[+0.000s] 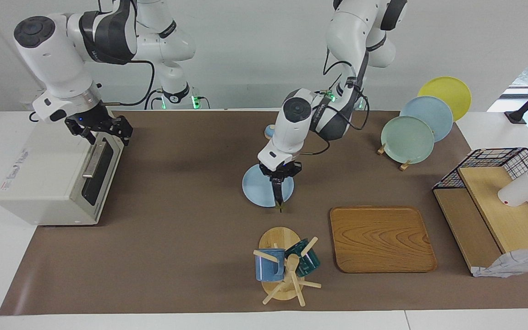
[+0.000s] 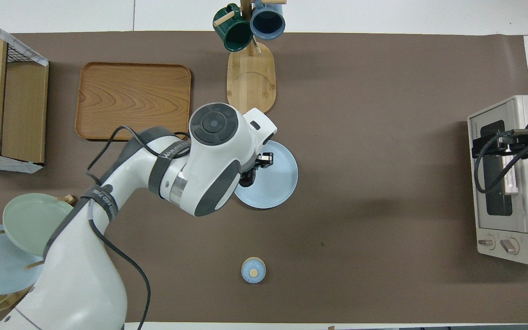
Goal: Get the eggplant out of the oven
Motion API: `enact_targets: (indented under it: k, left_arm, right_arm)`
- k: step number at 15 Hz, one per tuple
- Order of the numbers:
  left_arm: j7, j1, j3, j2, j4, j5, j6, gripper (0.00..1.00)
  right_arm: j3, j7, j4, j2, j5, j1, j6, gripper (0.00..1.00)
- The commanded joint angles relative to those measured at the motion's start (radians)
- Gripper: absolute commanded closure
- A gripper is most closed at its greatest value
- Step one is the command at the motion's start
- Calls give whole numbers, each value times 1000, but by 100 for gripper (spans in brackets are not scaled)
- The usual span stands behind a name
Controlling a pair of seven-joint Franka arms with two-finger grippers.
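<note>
The left gripper (image 1: 278, 195) hangs over the pale blue plate (image 1: 255, 185) in the middle of the table, its fingers pinched on the eggplant (image 1: 279, 201), which hangs straight down between them as a dark sliver with its greenish tip (image 1: 281, 208) at the plate's rim farthest from the robots. Held upright like that, it looks set to be carried over to the wooden tray, so I judge the eggplant is already out of the oven (image 1: 57, 178) and this is the putting-down part. From overhead the arm's wrist (image 2: 213, 156) covers most of the grasp, and only the plate's edge (image 2: 287, 178) shows past it.

The right gripper (image 1: 101, 128) is at the oven's end of the table, right by the bar handle (image 1: 92, 160) at the top of the door. Whether its fingers are gripping the handle or just resting near it I cannot tell. The door looks closed or nearly so.

Around the left gripper there is decent room. Just past the eggplant's tip, away from the robots, stands the mug rack (image 1: 282, 270) with a blue mug (image 1: 268, 265) and a green mug (image 1: 304, 259), and beside it, toward the left arm's end, the wooden tray (image 1: 381, 238). A small blue lidded pot (image 2: 253, 270) sits on the robots' side of the plate, well apart from it. Between the plate and the oven the brown mat (image 1: 177, 220) lies bare, so tipping the eggplant that way should meet nothing.
</note>
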Motion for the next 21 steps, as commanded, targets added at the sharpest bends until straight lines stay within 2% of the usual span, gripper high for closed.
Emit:
enact_targets:
  k: [1,5,8,11,16,18,21]
  left_arm:
    - [45,80,-2,-31,45,-18,-100,100]
    - [143,218,2,-2,160,-11,-209,100]
    - [254,353,-1,14,165,-22,-197,100]
    - [367,454,1,28,167,-41,-191,100]
    - [447,522,1,209,289,-39,-131,100]
    - [449,511,7,238,303,-24,-88,100]
    - [449,510,4,237,262,18,-8,100]
  right_arm:
    - [-1,-26,1,-12,24,-3,-11,0]
    - [8,-26,17,-2,24,4,-23,0]
    - [7,-25,136,59,24,13,-103,0]
    - [2,-23,158,64,26,35,-111,0]
    - [2,-20,159,64,24,26,-102,0]
    - [3,-23,159,67,24,21,-99,0]
    - [5,-23,161,64,27,14,-102,0]
